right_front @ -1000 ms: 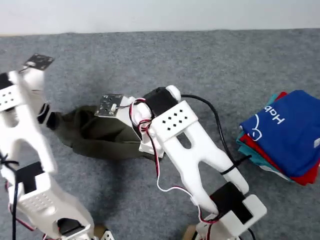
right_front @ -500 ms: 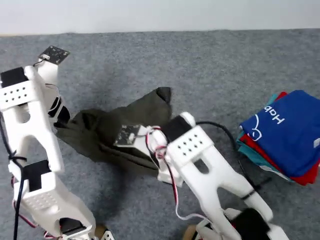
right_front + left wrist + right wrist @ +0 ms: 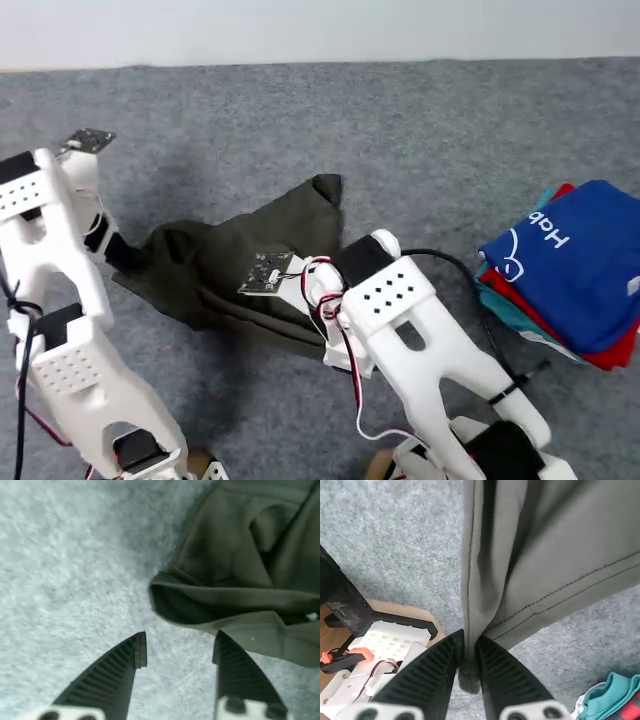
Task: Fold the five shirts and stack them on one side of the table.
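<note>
While right end effector (image 3: 470,641) clamps the olive shirt (image 3: 232,258) stretched left-right, left end effector (image 3: 180,645) gapes.

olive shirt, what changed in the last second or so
The right gripper, shut on the olive shirt, pulled back toward the near side of the table. That dragged the shirt out flatter, and one corner now points to the far side. The left gripper shifted only a little and is open beside the shirt's edge. The folded stack stayed put.
</note>
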Tool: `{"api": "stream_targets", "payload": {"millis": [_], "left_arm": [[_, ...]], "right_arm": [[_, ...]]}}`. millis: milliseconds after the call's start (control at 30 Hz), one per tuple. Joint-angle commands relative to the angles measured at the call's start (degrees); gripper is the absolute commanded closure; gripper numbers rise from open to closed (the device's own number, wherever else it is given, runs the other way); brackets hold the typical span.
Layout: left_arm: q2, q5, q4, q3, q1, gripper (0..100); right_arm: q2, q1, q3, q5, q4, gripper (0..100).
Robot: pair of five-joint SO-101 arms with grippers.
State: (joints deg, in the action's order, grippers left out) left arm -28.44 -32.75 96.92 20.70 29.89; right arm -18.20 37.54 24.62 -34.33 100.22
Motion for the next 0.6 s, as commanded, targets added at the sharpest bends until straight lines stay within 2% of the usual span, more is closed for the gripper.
{"api": "stream_targets", "payload": {"millis": [0, 133, 267, 333, 467, 567], "left_arm": [[0.18, 0.00, -1.05, 3.65, 0.26, 78], [0.09, 0.79, -1.85, 3.82, 0.26, 78], [0.09, 6.24, -6.59, 3.82, 0.26, 78], [0.09, 5.89, -6.51, 3.82, 0.18, 78], [0.09, -5.10, -4.31, 3.91, -0.26, 78], [0.09, -17.32, -4.48, 4.18, -0.44, 78]], "right_arm": [[0.84, -0.48, -0.44, 2.02, 0.04, 98.7], [1.27, -0.57, -0.44, 2.11, 0.13, 98.7], [1.71, -0.57, -0.44, 2.11, 0.13, 98.7], [1.71, -0.66, -0.44, 2.11, 0.13, 98.7], [1.71, -0.75, -0.44, 2.11, 0.57, 98.7], [1.71, -0.75, -0.44, 2.11, 0.66, 98.7]]}}
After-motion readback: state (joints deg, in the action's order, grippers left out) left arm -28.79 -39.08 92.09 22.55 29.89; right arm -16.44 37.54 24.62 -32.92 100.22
